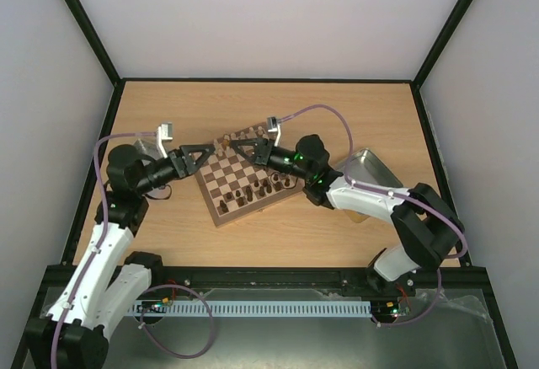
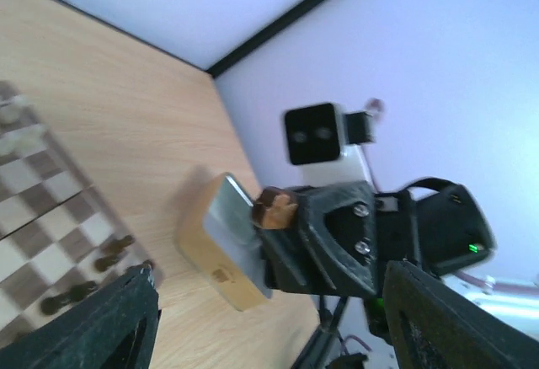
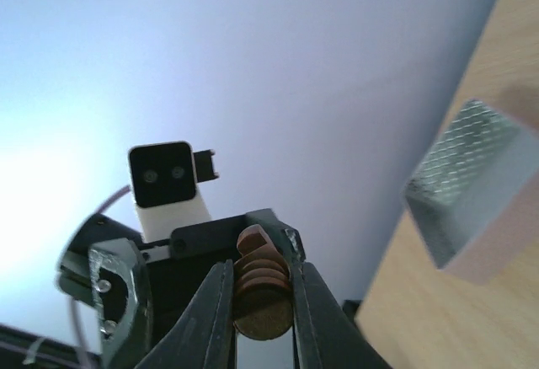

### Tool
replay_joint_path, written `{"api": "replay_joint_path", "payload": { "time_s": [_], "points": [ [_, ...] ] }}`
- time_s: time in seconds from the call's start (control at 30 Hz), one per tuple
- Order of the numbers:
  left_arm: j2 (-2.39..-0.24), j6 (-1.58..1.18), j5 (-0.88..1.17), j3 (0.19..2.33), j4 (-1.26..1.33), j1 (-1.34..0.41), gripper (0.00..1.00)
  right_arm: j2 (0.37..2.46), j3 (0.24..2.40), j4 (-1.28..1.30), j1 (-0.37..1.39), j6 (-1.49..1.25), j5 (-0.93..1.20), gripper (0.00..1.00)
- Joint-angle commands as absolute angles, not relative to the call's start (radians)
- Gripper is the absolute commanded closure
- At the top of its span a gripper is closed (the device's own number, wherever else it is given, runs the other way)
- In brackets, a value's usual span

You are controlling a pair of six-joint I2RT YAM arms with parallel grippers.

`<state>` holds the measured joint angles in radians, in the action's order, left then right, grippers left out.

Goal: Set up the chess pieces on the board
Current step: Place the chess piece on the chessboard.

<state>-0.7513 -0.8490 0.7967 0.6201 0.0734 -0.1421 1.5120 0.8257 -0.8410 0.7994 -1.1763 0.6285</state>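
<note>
Pinching a brown piece (image 3: pixel 257 302), right hand (image 3: pixel 261 264) faces spread left hand (image 1: pixel 205 152) over board (image 1: pixel 253 210), tray (image 1: pixel 370 167) beside.

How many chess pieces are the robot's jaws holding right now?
1. A dark brown piece sits clamped in the jaws of the right gripper, over the board; the left gripper has its jaws open, empty.

No legible text, label, brand, number or sign on any surface in the three views.

Board (image 1: pixel 229 172) tan-and-brown checked — chess piece (image 3: pixel 258 289) reddish brown, tray (image 1: pixel 371 167) silver.
</note>
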Motion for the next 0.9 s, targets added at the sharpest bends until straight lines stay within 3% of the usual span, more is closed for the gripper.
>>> {"api": "replay_joint_path", "payload": {
  "time_s": [0.0, 0.23, 0.53, 0.7, 0.87],
  "points": [
    [-0.757, -0.99, 0.921, 0.607, 0.305, -0.18, 0.29, 1.529, 0.803, -1.162, 0.798, -1.437, 0.71, 0.96],
    [-0.824, -1.007, 0.896, 0.624, 0.339, -0.25, 0.53, 1.572, 0.8, -1.324, 0.798, -1.594, 0.761, 0.96],
    [-0.814, -1.082, 0.882, 0.621, 0.485, -0.263, 0.52, 1.551, 0.782, -1.265, 0.798, -1.565, 0.777, 0.96],
    [-0.837, -1.093, 0.871, 0.631, 0.497, -0.279, 0.75, 1.555, 0.785, -1.261, 0.799, -1.565, 0.785, 0.96],
    [-0.855, -1.09, 0.864, 0.635, 0.499, -0.3, 0.86, 1.557, 0.787, -1.246, 0.8, -1.557, 0.79, 0.96]
  ]
}}
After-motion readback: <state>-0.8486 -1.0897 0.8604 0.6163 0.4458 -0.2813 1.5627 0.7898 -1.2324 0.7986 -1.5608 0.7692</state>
